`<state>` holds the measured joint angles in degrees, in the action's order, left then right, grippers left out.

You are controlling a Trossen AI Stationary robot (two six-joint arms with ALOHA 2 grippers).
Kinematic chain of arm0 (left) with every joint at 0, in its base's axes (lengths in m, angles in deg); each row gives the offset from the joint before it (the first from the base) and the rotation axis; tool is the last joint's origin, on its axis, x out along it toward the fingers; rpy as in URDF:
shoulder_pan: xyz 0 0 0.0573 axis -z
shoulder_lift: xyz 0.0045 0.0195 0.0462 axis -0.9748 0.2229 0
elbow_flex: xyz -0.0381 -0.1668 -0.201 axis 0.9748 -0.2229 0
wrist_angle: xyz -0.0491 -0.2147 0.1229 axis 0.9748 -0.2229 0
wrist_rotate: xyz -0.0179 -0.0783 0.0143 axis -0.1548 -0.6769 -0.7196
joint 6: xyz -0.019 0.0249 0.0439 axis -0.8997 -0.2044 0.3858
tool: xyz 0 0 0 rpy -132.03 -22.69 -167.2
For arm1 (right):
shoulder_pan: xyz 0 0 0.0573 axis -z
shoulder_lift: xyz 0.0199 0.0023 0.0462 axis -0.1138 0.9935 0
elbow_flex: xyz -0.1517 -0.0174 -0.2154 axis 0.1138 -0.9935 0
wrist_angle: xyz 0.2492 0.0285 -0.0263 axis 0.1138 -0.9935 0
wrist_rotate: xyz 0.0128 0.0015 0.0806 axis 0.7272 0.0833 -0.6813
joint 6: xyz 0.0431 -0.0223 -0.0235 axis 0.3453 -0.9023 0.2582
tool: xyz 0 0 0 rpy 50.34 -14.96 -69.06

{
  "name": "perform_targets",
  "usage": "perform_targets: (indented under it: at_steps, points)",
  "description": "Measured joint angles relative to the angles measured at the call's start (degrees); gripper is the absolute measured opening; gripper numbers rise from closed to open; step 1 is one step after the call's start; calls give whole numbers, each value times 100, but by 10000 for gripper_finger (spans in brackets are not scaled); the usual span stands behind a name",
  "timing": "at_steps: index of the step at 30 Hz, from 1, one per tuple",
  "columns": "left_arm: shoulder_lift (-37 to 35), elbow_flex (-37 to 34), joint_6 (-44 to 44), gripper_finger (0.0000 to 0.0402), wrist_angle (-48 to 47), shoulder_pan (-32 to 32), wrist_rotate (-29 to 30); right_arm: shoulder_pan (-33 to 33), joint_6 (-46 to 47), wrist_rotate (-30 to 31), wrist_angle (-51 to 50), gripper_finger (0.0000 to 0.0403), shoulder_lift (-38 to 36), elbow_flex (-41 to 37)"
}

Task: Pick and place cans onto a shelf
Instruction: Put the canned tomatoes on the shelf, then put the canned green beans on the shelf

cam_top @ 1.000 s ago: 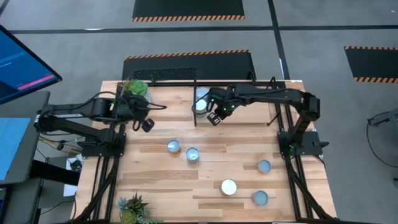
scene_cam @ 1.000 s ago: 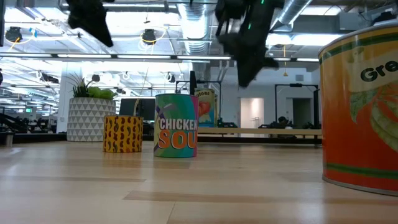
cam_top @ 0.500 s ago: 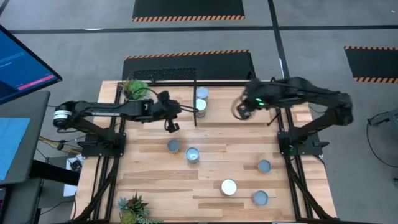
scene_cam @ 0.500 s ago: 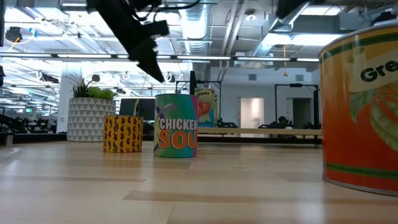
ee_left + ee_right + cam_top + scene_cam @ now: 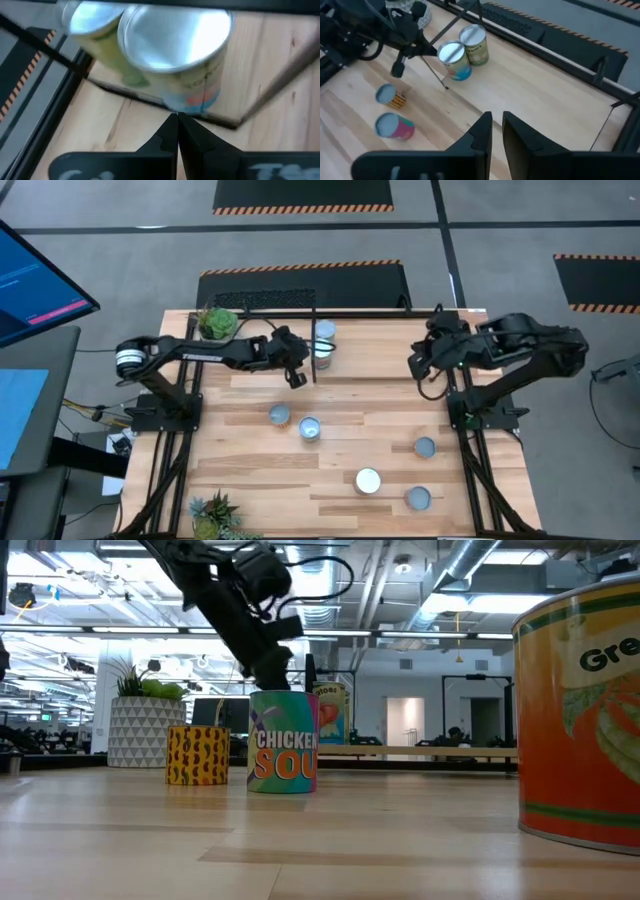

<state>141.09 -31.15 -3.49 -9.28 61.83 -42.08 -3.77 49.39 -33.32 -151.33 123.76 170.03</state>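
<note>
Cans stood in two groups: two (image 5: 323,340) side by side in the shelf (image 5: 380,315) at the counter's (image 5: 350,400) far edge, just right of a black rod, and five loose ones on the open counter, among them an orange-patterned can (image 5: 279,415) near a pink one (image 5: 309,428). The left hand (image 5: 297,377) hovered just beside the shelved pair, its fingers (image 5: 167,135) pressed together and empty. The right hand (image 5: 418,365) hung near the shelf's right end, fingers (image 5: 482,132) narrowly parted, holding nothing.
</note>
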Motion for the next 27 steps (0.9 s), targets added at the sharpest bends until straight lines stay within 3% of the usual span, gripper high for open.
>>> perform_targets:
  at_steps: [16,23,27]
  points:
    - [145,262,103,0,227,-7,-23,-3,2,7,-52,67,60,0]
    - [-164,539,-197,0,-1384,-8,388,-3,2,7,-57,67,60,0]
    - [-569,596,-769,0,-2098,81,-3,-33,-189,-159,-87,67,121,-60]
